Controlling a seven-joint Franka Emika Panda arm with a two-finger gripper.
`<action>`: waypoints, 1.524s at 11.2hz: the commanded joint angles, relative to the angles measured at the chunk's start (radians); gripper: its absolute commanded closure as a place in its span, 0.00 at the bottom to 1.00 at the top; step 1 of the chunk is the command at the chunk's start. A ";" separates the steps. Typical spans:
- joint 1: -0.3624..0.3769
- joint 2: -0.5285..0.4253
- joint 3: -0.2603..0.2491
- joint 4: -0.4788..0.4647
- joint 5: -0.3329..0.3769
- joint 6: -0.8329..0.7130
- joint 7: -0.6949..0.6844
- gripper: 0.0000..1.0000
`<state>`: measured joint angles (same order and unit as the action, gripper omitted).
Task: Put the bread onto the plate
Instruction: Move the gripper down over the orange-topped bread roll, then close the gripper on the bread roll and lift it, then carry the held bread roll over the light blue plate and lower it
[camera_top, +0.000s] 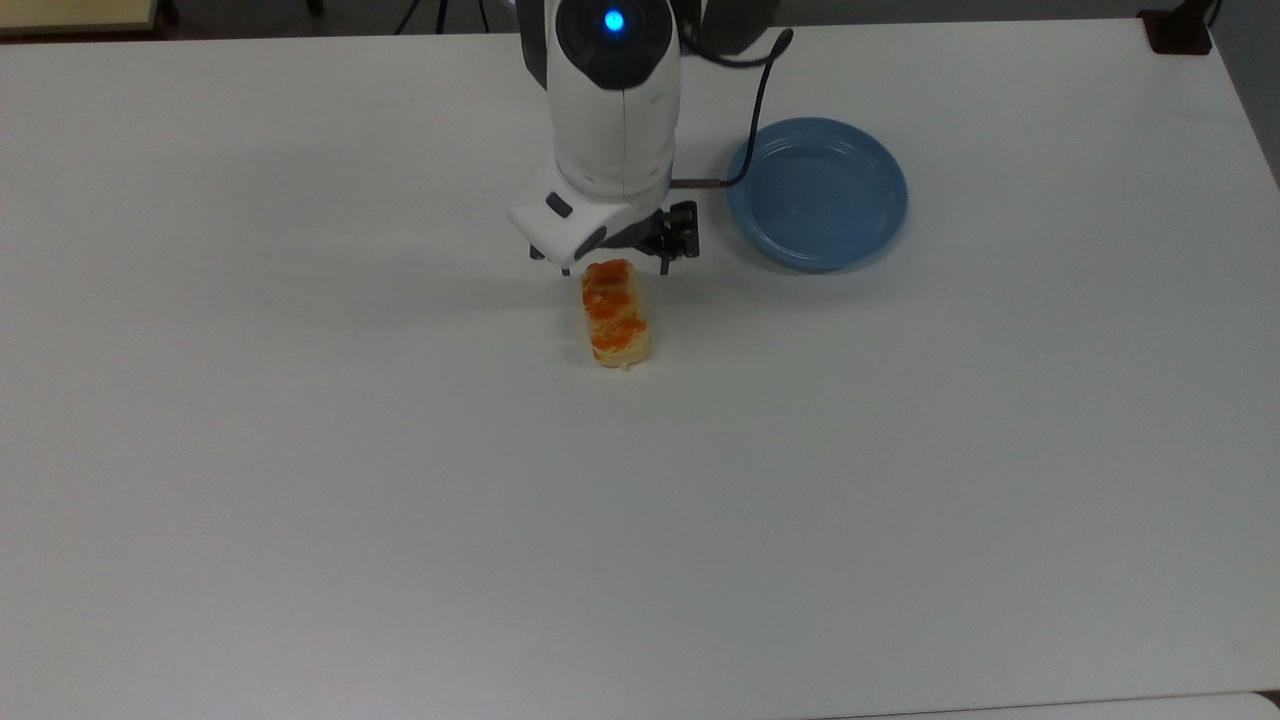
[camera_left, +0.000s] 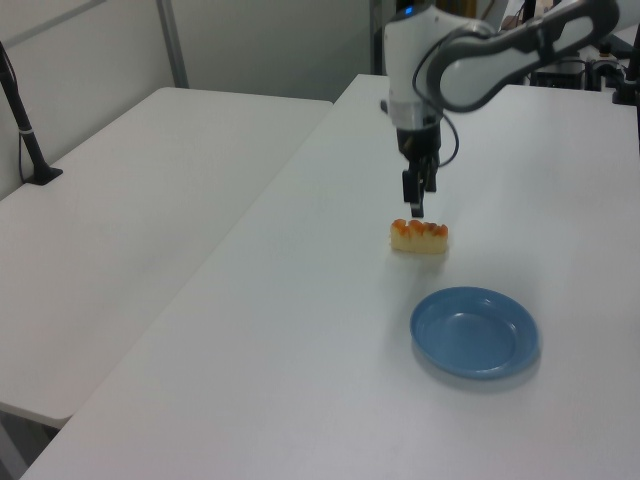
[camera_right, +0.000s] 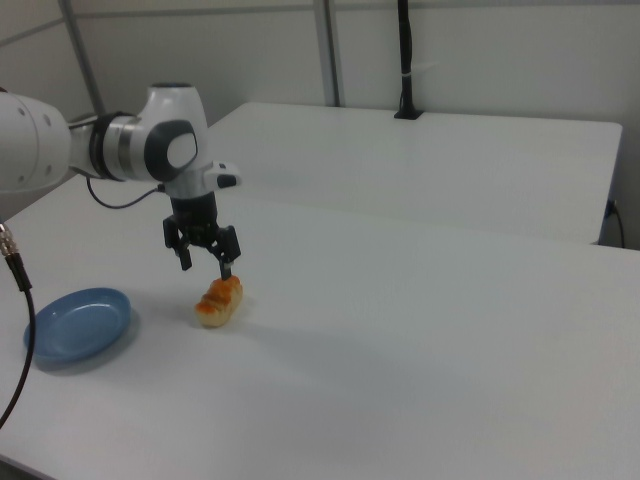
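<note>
Two spread fingers (camera_right: 206, 266) above bread (camera_right: 219, 300)

A robotics lab or test room. A large plain white desk (camera_top: 300, 500) carries the setup, with a second white desk (camera_left: 130, 200) pushed against it. A white robot arm (camera_right: 110, 150) reaches over the surface. Black camera poles (camera_left: 20, 110) are clamped to the desk edges, bare partition walls (camera_right: 480, 50) stand behind, and cabled equipment (camera_left: 570, 60) sits at the far end.
</note>
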<state>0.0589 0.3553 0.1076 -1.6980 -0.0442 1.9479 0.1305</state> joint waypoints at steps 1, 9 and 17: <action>0.022 0.048 -0.008 -0.046 -0.029 0.084 0.006 0.00; 0.050 0.067 -0.008 -0.043 -0.065 0.125 0.064 0.68; 0.387 -0.096 -0.005 -0.169 -0.052 -0.050 0.309 0.68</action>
<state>0.3490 0.3145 0.1140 -1.7628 -0.0944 1.8877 0.3576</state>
